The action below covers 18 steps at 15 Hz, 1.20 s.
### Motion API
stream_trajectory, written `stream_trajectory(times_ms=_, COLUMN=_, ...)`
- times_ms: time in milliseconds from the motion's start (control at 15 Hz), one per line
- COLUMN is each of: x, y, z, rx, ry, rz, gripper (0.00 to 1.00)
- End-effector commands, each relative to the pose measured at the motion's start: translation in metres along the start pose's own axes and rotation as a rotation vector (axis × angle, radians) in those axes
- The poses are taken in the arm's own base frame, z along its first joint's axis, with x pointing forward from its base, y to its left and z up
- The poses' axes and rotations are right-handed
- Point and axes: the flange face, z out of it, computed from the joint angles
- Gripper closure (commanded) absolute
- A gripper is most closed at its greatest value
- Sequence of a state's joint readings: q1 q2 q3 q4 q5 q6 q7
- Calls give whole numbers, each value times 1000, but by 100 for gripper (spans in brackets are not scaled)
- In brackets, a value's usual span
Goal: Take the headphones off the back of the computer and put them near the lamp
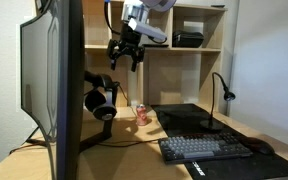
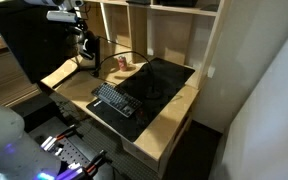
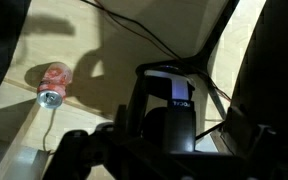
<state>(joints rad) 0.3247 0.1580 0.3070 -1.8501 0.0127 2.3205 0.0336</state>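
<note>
My gripper: the black two-finger Robotiq gripper [image 1: 125, 55] hangs in the air above the hook, fingers spread apart and holding nothing.

Headphones: the black over-ear headphones with round padded cups [image 1: 100, 100] hang on the angled stand arm behind the screen, directly below my gripper; the wrist view looks straight down on the headband [image 3: 169, 100].

Computer: the large thin black flat-screen monitor [image 1: 54, 80] stands edge-on at the desk's near edge in an exterior view.

My approach: I judge the job is to drop straight down, close across the headband's top, then lift up before pulling away so the band clears the arm.

Watch out: a small red drink can [image 1: 141, 114] lies near the back edge; cables trail beside it.

Lamp: the slim black gooseneck desk lamp [image 1: 222, 90] stands at the far back corner, well apart.
</note>
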Motion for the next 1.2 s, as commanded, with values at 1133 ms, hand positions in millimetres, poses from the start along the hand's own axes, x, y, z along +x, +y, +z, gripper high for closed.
stream_trajectory(times_ms=1133, x=66, y=-27, z=98, rx=-11, ry=180, rz=78, gripper=25)
